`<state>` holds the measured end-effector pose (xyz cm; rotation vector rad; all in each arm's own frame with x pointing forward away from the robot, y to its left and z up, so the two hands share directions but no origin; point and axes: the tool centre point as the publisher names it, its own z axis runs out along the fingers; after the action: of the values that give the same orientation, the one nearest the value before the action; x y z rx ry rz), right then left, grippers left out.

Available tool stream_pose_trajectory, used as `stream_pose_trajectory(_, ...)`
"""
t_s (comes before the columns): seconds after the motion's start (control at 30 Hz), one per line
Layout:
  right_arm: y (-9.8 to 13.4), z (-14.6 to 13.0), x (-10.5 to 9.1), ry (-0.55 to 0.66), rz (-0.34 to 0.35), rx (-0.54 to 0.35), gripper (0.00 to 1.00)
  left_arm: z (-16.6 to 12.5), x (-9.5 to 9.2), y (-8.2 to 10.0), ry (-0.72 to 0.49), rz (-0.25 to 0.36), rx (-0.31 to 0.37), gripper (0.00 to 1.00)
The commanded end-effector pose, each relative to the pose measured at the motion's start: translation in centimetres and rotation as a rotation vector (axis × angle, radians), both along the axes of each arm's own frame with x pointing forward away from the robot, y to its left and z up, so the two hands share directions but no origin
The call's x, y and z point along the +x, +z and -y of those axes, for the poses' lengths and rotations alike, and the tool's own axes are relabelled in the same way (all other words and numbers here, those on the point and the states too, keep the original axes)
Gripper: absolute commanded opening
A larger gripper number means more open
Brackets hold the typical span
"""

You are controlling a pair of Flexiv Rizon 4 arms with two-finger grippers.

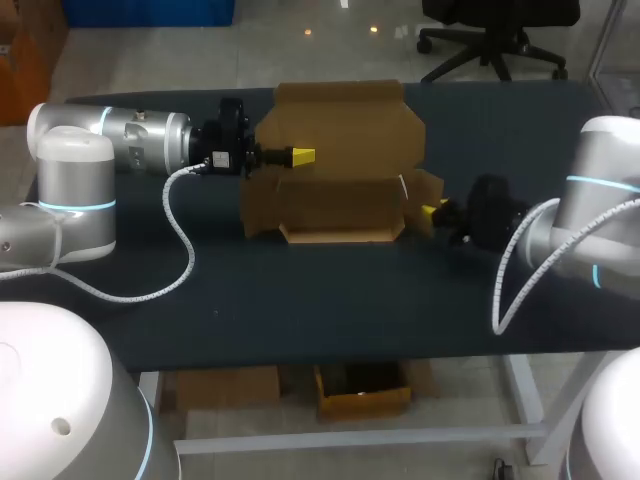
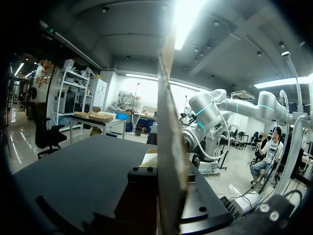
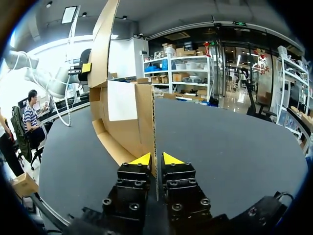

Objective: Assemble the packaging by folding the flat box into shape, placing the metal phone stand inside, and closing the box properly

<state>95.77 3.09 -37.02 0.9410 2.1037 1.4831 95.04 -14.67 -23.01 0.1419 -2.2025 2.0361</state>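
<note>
Dark table [image 1: 300, 300], half-folded cardboard box [image 1: 340, 190] standing mid-table with its lid raised. On the lid's left side edge the left gripper [image 1: 303, 155] is clamped tight. At the side flap the right gripper [image 3: 156, 159] pinches cardboard, yellow tips nearly together.

A dark table [image 1: 300, 300] stands on pale legs.

This is a robotics lab. A left arm [image 1: 70, 190] and a right arm [image 1: 600, 200], both white and grey, enter from the frame's left and right edges, trailing cables [image 1: 180, 250] across a dark worktable [image 1: 300, 310] at centre.
</note>
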Motion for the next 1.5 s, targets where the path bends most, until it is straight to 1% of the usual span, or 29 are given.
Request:
stream_pose_trajectory(0.03, 0.0, -0.3, -0.6, -0.022, 0.017, -0.002, 0.0, 0.0, -0.1, -0.3, 0.001, 0.0, -0.001, 0.0)
stream_pose_trajectory(0.37, 0.0, -0.6, -1.3, -0.053, 0.026, -0.005, 0.0, 0.0, -0.1, -0.3, 0.001, 0.0, -0.001, 0.0)
stream_pose_trajectory(0.53, -0.1, -1.1, -1.5, -0.087, 0.034, -0.04, 0.0, 0.0, -0.1, -0.3, 0.001, 0.0, -0.001, 0.0)
stream_pose_trajectory(0.77, -0.2, -1.2, -1.6, -0.122, 0.033, -0.047, 0.0, 0.0, -0.1, -0.3, 0.001, 0.0, -0.001, 0.0)
stream_pose_trajectory(1.5, -0.6, -1.6, -1.9, -0.199, 0.019, -0.02, 0.0, 0.0, -0.1, -0.3, 0.001, 0.0, -0.001, 0.0)
